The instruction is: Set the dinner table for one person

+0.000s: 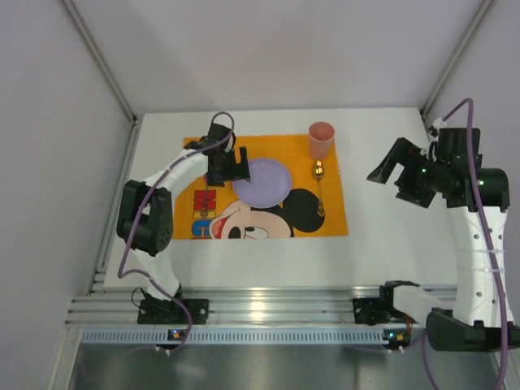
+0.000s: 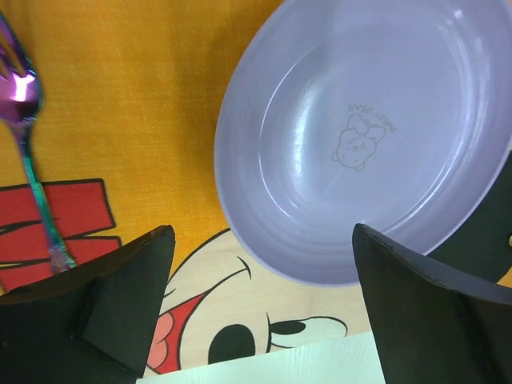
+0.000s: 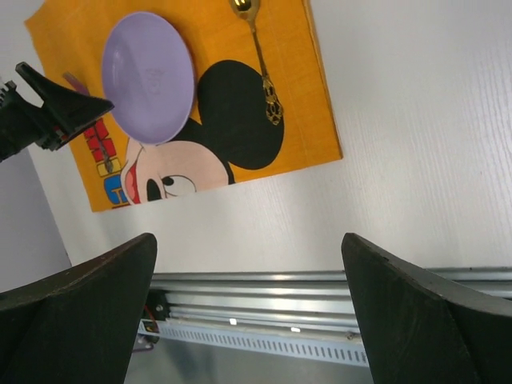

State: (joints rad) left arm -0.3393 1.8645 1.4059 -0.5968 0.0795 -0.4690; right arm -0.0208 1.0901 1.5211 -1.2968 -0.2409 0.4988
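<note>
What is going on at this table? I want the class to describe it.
Two robot arms are setting one place on a white table. An orange mat holds a purple plate, a pink cup, a gold spoon right of the plate and a fork left of it. The left arm hangs over the fork and plate, jaws open, empty. The right arm is raised beyond the mat, jaws open.
</note>
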